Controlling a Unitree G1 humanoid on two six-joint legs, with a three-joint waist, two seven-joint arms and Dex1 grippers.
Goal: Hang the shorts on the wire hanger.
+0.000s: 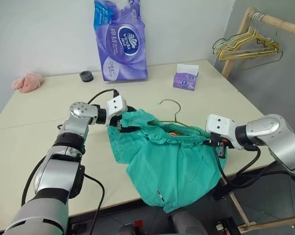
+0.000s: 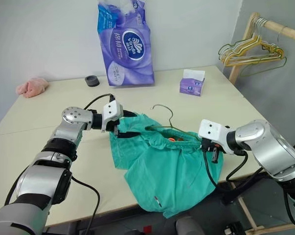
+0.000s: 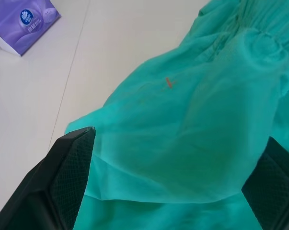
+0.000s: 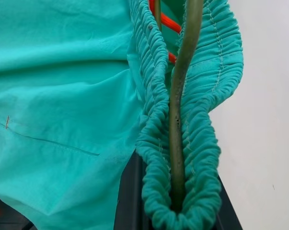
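Note:
The teal-green shorts (image 1: 171,166) lie bunched on the table's front part and droop over its front edge. The wire hanger (image 1: 172,105) runs inside the gathered waistband, and its curved hook sticks up behind the shorts. In the right wrist view the olive wire (image 4: 179,120) sits in the waistband fold (image 4: 202,143). My right gripper (image 1: 219,143) is shut on that fold and the wire at the shorts' right end. At the shorts' left end my left gripper (image 1: 122,125) stands open. Its fingers (image 3: 63,182) are spread wide, with loose fabric (image 3: 182,143) lying ahead of them, not pinched.
A tall purple tissue pack (image 1: 120,41) stands at the back. A small purple tissue box (image 1: 185,78) is to its right, and a black ring (image 1: 86,76) and a pink cloth (image 1: 27,82) to its left. A wooden rack with several wire hangers (image 1: 247,46) stands at the far right.

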